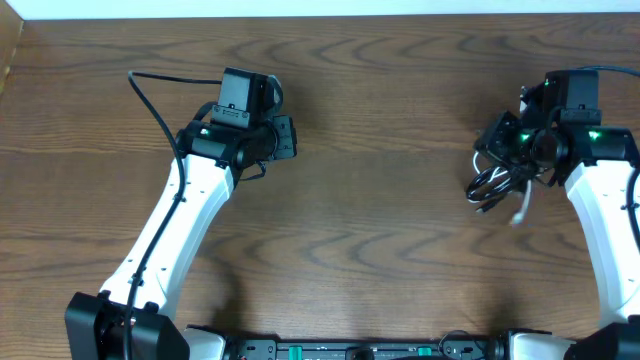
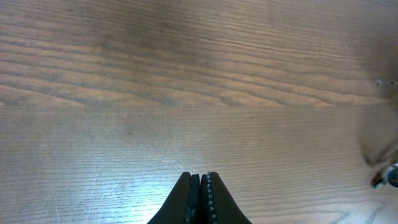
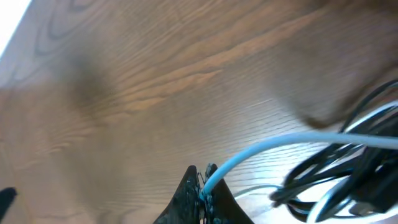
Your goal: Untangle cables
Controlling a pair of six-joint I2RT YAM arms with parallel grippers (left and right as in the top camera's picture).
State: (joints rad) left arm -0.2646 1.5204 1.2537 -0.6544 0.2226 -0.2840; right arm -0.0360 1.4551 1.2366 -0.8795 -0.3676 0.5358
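Thin black flexible cables [image 1: 492, 182] form one tangled bundle at the frame's right edge, individual count unclear. The right hand [image 3: 203, 172] pinches one white cord [image 3: 273, 146]; the left hand [image 2: 199, 178] is pressed together, empty.

The right pincer [image 3: 203, 180] sits at the lower edge of the view, its jaws closed on a white cable [image 3: 280, 144] that looks pale blue here. The cable arcs up and off to the right, where it meets a blurred tangle of black cables [image 3: 329, 169], seen against the brown wood-grain table [image 3: 143, 81].
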